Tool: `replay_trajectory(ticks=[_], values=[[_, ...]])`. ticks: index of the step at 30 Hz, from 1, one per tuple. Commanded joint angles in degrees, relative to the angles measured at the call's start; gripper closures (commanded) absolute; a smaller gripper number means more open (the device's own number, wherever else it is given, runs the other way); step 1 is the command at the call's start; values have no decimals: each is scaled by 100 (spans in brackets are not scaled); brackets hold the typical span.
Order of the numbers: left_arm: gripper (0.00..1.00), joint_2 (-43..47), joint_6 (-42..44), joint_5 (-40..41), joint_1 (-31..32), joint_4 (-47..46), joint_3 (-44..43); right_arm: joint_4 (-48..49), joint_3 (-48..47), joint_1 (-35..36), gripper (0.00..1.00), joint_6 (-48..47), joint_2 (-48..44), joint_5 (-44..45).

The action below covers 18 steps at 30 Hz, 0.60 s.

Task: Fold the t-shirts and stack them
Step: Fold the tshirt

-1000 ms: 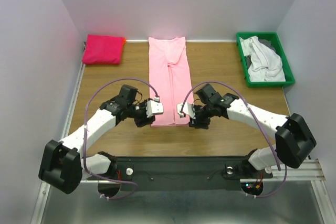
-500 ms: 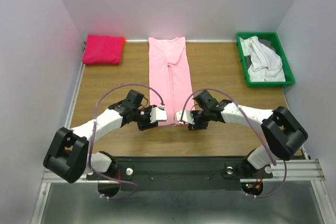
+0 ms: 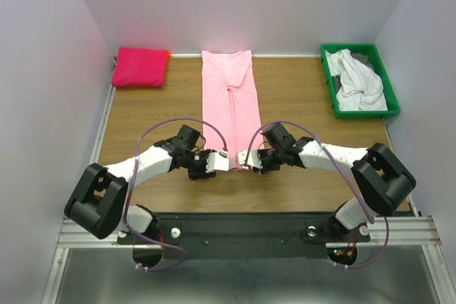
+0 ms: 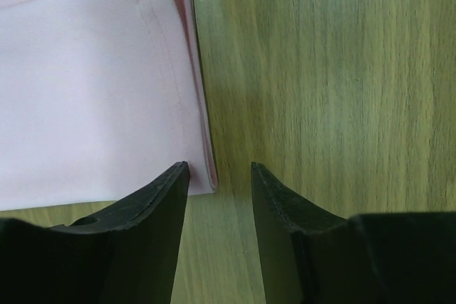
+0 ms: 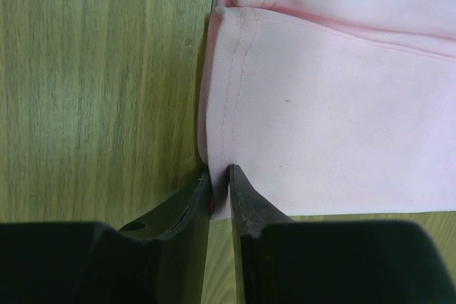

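Light pink t-shirt: long folded strip at table centre, near hem between both grippers.

Top view: left gripper and right gripper at near corners; jaw state unreadable here. Only this view shows magenta t-shirt, folded far left.

Left wrist: jaws half open, straddling corner, nothing held. Should catch all layers before lifting.

Right wrist: jaws pinched almost shut on hem corner. Thin bite; deeper grip judged safer.

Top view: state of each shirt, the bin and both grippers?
light pink t-shirt, folded lengthwise, flat on table
magenta t-shirt, folded, lying flat
green bin, holds crumpled white shirt
left gripper, open, straddling light pink t-shirt's corner
right gripper, shut on light pink t-shirt's hem
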<state>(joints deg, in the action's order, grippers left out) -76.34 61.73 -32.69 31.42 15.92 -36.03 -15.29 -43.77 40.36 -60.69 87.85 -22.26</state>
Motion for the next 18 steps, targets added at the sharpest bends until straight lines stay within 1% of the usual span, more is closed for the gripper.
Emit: replay_trajectory(ticks=[1, 5, 8, 11, 13, 14, 16, 17, 18], values=[[50, -92, 58, 25, 101, -71, -71, 35, 149, 25, 79, -101, 171, 240], [53, -486, -65, 245, 145, -124, -149, 35, 105, 25, 85, -75, 223, 266], [55, -706, -127, 438, 145, -168, -176, 52, 123, 25, 86, -153, 250, 345], [60, -812, -153, 553, 163, -239, -176, 61, 79, 25, 90, -154, 276, 564], [65, -865, -162, 570, 163, -230, -211, 52, 9, 33, 92, -110, 241, 635], [68, -926, -170, 579, 154, -221, -246, 52, -9, 33, 97, -58, 224, 644], [85, -971, -162, 579, 163, -125, -325, 52, -53, 33, 99, 12, 180, 696], [85, -971, -170, 579, 163, -125, -326, 44, -70, 33, 99, 48, 179, 697], [92, -927, -188, 571, 154, -90, -352, 44, -105, 25, 99, 92, 179, 749]])
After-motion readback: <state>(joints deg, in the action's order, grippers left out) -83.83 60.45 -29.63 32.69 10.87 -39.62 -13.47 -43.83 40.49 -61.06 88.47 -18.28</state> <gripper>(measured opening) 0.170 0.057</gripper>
